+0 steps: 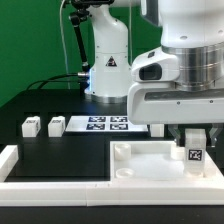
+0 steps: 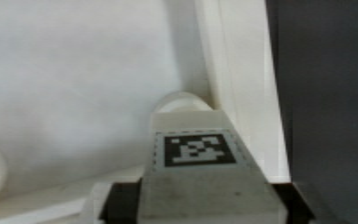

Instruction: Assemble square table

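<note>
**Large white square plastic tabletop slab with raised rim** (image 1: pixel 140 165) lies flat. One small white tagged leg block (image 1: pixel 195 155) rests inside the slab, against its rim. The two-finger gripper (image 1: pixel 196 146) appears clamped on this block. Three more white leg blocks (image 1: pixel 42 126) lie apart from the slab.

Step, as judged: grasping a leg. The next move calls for turning it to screw it into the slab corner.

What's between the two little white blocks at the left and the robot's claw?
The flat marker board with black-and-white tags lies on the black table between the little blocks and the claw. The exterior view shows it.
</note>
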### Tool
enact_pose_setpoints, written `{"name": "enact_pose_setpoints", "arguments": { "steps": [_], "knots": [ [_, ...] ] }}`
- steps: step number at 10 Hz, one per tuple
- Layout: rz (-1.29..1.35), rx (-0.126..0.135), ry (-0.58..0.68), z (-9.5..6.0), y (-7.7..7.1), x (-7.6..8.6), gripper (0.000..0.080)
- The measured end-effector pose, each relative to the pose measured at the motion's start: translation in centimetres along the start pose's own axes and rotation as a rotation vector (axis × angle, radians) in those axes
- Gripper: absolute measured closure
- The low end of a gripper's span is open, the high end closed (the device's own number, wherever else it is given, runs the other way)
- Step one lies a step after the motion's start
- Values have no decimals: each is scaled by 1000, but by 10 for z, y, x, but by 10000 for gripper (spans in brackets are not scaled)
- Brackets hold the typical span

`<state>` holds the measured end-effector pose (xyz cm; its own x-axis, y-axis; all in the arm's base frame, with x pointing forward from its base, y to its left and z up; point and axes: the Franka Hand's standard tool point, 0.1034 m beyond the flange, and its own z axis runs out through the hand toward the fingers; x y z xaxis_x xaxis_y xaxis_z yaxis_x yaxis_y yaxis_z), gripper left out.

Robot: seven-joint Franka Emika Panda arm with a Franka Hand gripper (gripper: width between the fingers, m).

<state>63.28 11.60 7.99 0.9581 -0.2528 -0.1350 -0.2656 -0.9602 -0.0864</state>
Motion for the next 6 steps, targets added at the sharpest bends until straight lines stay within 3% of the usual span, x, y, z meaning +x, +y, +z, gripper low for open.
{"name": "enact_pose_setpoints", "arguments": {
  "steps": [2,4,6],
  "knots": [
    [216,16,69,1,0,-4,508],
    [459,57,122,2,-1,-9,508],
    [712,82,118,2,-4,-10,508]
  ]
}}
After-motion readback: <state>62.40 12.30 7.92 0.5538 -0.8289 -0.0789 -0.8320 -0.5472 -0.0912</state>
